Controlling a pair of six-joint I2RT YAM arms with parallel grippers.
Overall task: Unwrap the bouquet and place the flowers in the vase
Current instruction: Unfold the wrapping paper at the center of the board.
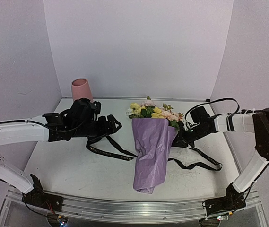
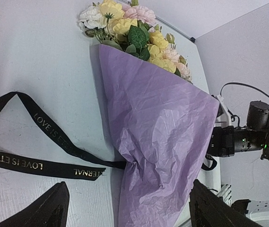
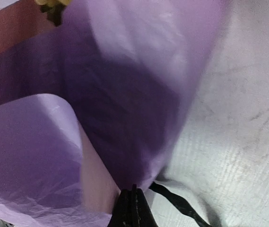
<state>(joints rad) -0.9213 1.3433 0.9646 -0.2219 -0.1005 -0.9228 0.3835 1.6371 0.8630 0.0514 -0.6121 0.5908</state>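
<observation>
**White surface [image 1: 77, 165], lilac walls: unwrap barely started, nothing in vase [image 1: 81, 89] yet**

Bouquet [image 1: 152, 130] mid-surface between the two arms, lying with blooms toward the back wall and cone tail toward the near edge. Black ribbon [image 1: 108, 150] undone, ends trailing loose over the surface left and right of the cone. Counts as step one, by my read.

Paper wrap [image 1: 149, 161] not yet opened. Flowers [image 1: 153, 112] inside it, only heads and leaves out at the top.

Right hand [image 1: 184, 136] clenched at the cone's right side. Wrist view has a paper edge running into the shut fingertips, so reads as a pinch on the paper wrap, likely set up to peel.

Left hand [image 1: 111, 125] released, fingers spread wide, left of the cone and apart from it, touching nothing.

Vase upright at back left, behind the left arm, well apart from the bouquet. No stems showing above its rim.

Left to do, as judged: open paper, free stems, carry across, drop into vase.

Hard to make out:
- Stems fully covered by paper.
- Vase lower half hidden behind left arm.
- Can't tell if ribbon still loops the cone's waist; disappears under the paper on both sides.
- Right wrist view blurred, nearly all paper; can't rule out ribbon caught in the pinch too.
</observation>
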